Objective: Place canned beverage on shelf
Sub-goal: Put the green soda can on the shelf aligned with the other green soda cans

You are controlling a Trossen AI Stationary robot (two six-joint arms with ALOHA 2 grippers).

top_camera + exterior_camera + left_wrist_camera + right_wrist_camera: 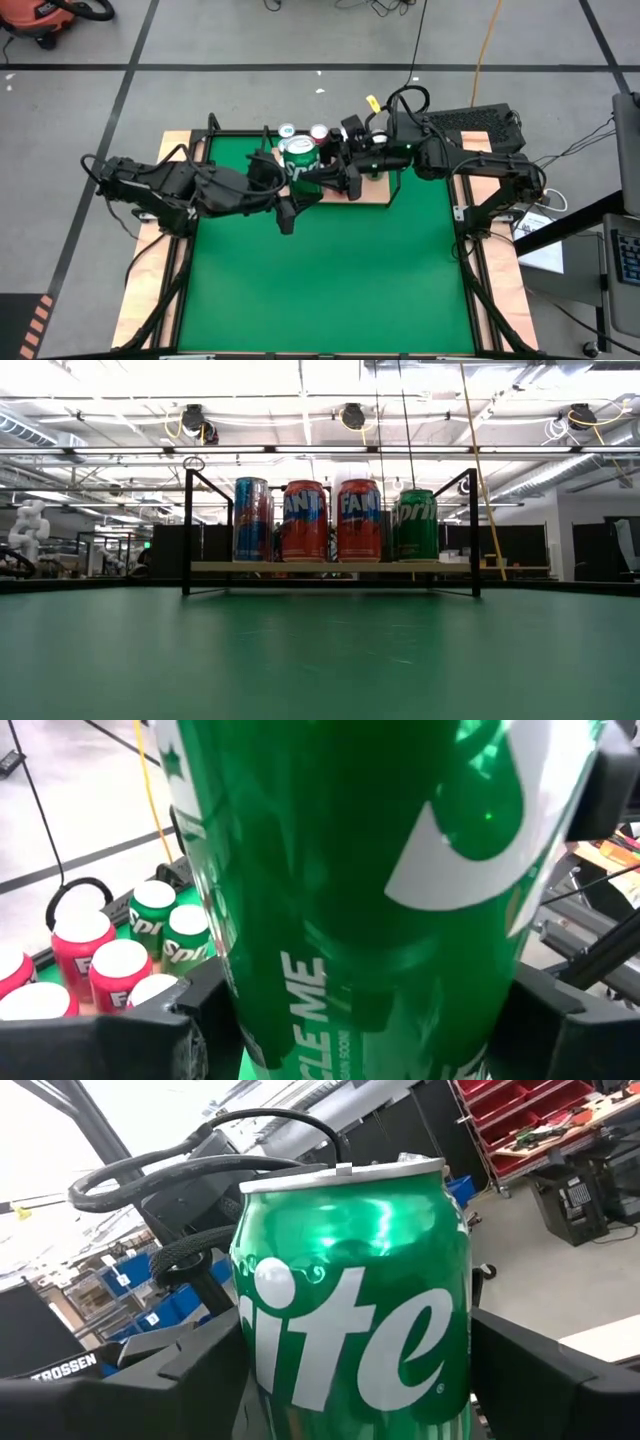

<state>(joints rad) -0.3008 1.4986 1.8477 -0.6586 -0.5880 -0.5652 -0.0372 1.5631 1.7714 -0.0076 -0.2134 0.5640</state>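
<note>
Green can (pixel 350 1290) between both claws

We note grey floor (pixel 250 100) with black tape lines, red vacuum (pixel 45 15), bright ceiling lights (pixel 300 380).

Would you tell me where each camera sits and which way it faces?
High view: overhead, looking straight down; both arms meet over the shelf, at a Sprite can.
Low view: mat level, facing the shelf's row of cans; no arm shows.
Left wrist view: left gripper closed on the Sprite can, fingers flanking.
Right wrist view: right gripper closed on it too; left arm behind.
Shared: both wrists see one can.
</note>
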